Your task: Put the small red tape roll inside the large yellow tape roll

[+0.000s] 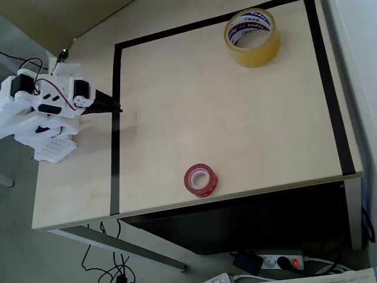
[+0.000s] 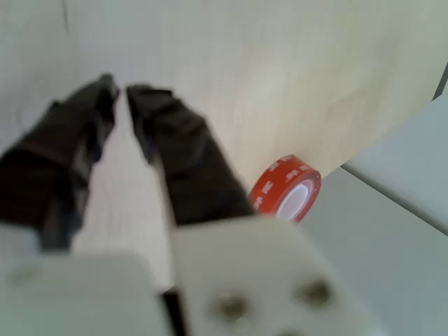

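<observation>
Pincer (tips nearly together), small red tape roll beside.

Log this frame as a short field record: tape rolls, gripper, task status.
red roll: small red tape roll lies flat near the table's front edge in the overhead view
yellow roll: large yellow tape roll lies flat at the far corner, hole empty
gripper: gripper holds nothing, jaws nearly closed, apart from both rolls
status: not started
</observation>
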Tool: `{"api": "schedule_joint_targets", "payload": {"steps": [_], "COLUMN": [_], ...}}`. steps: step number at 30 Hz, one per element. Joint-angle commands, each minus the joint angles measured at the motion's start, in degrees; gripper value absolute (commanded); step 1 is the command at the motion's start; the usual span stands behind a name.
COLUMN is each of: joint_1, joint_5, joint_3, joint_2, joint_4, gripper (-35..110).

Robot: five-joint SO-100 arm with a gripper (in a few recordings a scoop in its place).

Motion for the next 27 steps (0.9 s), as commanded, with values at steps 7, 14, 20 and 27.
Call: {"api": "schedule_joint_targets", "payload": {"steps": [7,14,20,27], "joint_1": [29.00,25.05,24.79,36.74], "joint_5": [-1.14,-1.23,-1.23,-1.23], "joint_3": [5.71,-10.20,-47.72,-78.05], "joint_2": [0.26,-4.04,-42.71,-69.70], "joint_4": [1.93,2.11,4.39,4.48], "gripper": [0,0,0,0]}}
